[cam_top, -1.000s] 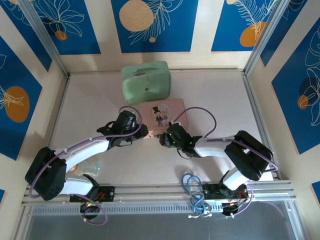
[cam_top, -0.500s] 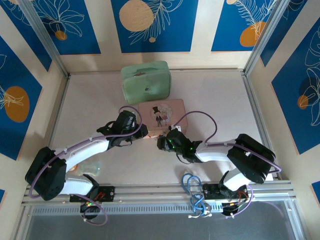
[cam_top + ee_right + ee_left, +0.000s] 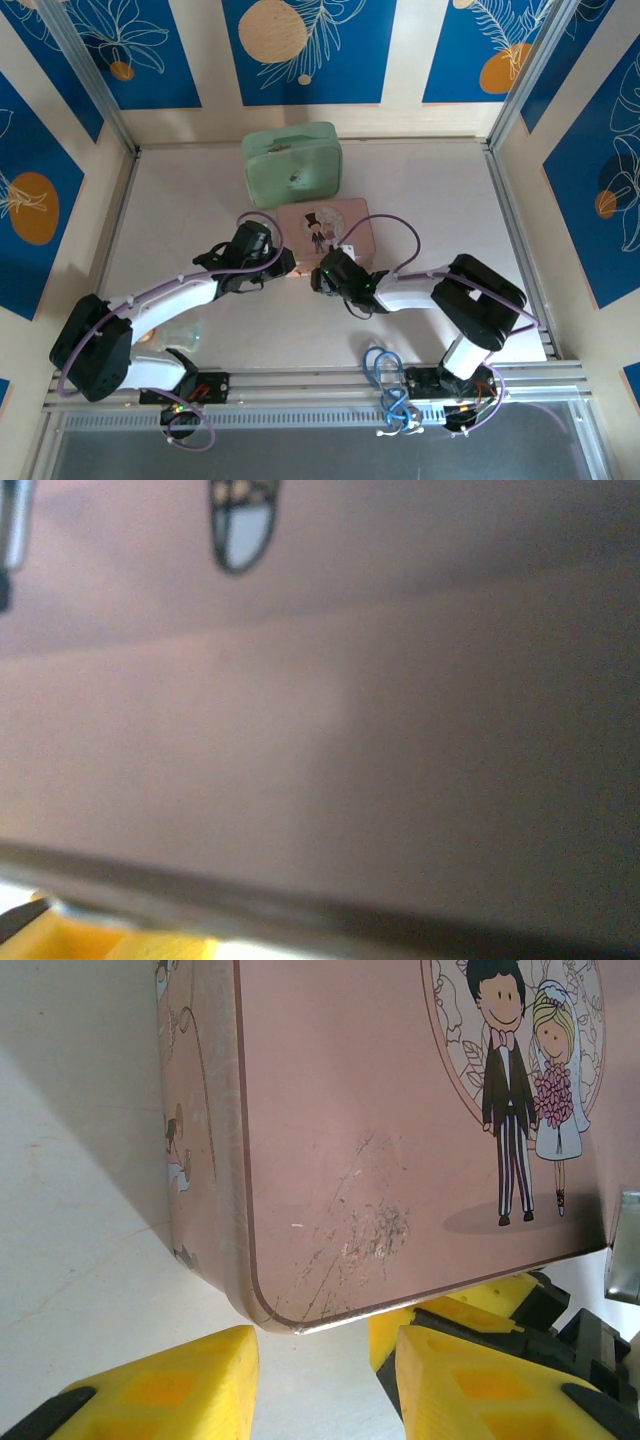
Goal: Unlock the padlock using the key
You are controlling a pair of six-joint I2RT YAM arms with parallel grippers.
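- Pink rectangular tin box with a bride-and-groom picture is lying near the bench's centre, just beside a mint-green rounded tin case that is sitting toward the far edge.
- Over the box's near-left corner the left gripper is hovering, its yellow fingers standing apart and gripping nothing.
- At the box's near edge the right gripper is sitting very close; it is partly open.
- Where the padlock is lying, I cannot tell.
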